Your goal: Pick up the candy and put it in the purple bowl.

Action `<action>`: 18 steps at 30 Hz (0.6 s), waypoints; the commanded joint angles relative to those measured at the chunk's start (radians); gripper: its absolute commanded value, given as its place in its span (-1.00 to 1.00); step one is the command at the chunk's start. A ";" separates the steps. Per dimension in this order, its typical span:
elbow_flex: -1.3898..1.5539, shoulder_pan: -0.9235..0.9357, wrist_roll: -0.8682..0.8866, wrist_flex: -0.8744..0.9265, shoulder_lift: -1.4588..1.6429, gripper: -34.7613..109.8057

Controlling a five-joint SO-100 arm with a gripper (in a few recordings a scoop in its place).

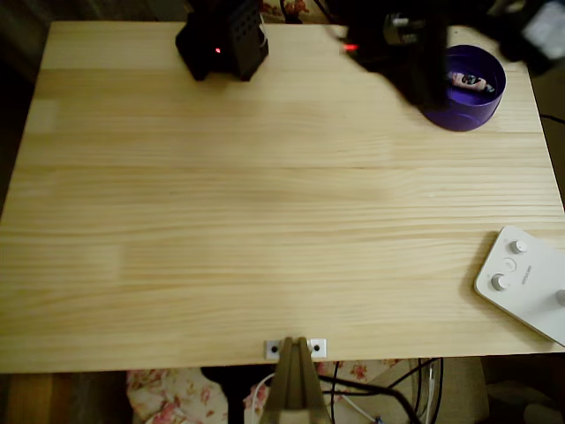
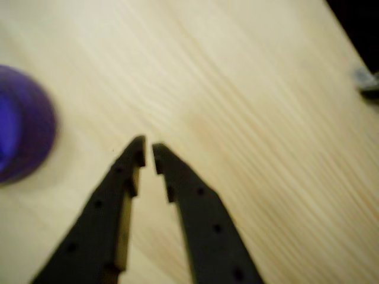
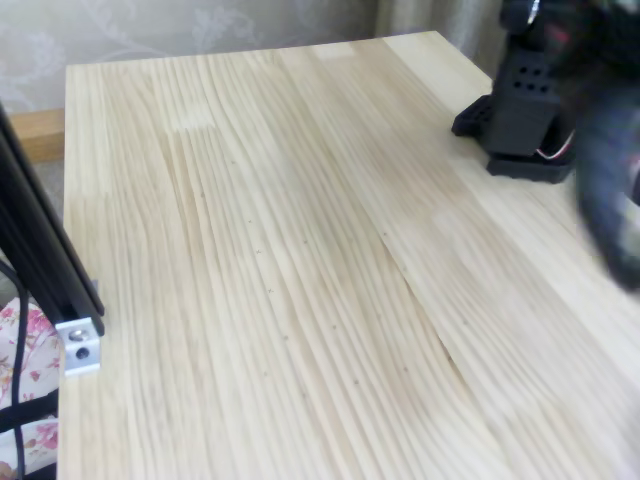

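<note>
Candy (image 1: pixel 470 82) found lying inside the purple bowl (image 1: pixel 481 113), on its lighter violet floor, at the upper right of the overhead view. Bowl standing on the pale wooden desk (image 1: pixel 265 221) close to the far right corner. Blurred black arm (image 1: pixel 415 53) seen crossing just left of the bowl in the overhead view, overlapping its left rim.

In the wrist view, pincer (image 2: pixel 148 155) noted at lower centre, black fingers (image 2: pixel 195 207) converging to a narrow slit at the tips, nearly closed, nothing held between them. Bare wood grain beneath the tips. Purple bowl (image 2: pixel 26 139) visible at the left edge of that view, apart from the fingertips.

Arm base (image 1: pixel 222 40) placed at the upper edge of the desk in the overhead view, a red light showing on it; same base (image 3: pixel 520 120) seen at the upper right of the fixed view. White device with knobs (image 1: pixel 525 278) resting at the lower right desk edge, well apart from the bowl.
</note>
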 commanded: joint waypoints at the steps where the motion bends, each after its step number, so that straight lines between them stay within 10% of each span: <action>1: 0.081 0.101 -0.026 0.055 0.221 -0.53; 18: 0.643 0.834 -0.241 0.034 0.670 -0.53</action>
